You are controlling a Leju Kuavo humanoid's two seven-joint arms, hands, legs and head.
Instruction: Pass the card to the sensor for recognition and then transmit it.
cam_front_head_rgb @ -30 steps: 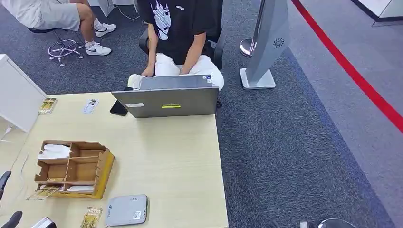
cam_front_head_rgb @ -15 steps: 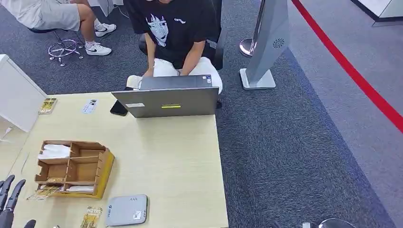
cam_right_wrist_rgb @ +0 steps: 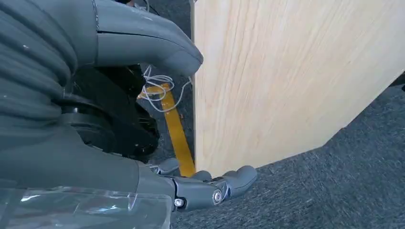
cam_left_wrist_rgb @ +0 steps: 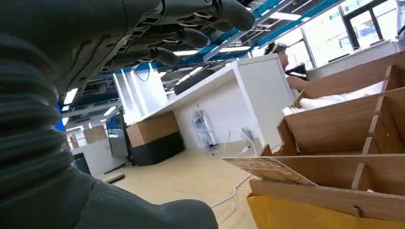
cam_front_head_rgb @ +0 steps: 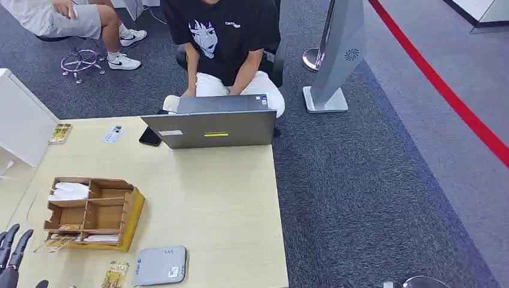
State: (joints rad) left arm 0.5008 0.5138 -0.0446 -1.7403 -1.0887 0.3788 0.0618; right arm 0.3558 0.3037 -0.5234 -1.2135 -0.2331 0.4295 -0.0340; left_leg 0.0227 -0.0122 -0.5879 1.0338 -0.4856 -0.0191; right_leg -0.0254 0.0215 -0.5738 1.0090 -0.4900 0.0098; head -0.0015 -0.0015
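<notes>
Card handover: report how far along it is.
Done: nothing visible yet. The yellow printed card lies on the pale wooden table beside the flat grey sensor box, and more cards sit in the brown wooden organiser. In hand: the left hand hovers empty, fingers spread, near the organiser. The right hand hangs beside the table, empty. Left: pick, scan, pass.

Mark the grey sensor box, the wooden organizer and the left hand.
grey sensor box (cam_front_head_rgb: pixel 159 265), head view, middle of its top face.
wooden organizer (cam_front_head_rgb: pixel 134 211), head view, its yellow right side wall.
left hand (cam_front_head_rgb: pixel 11 255), head view, on the raised dark fingers at the table's near left corner.
</notes>
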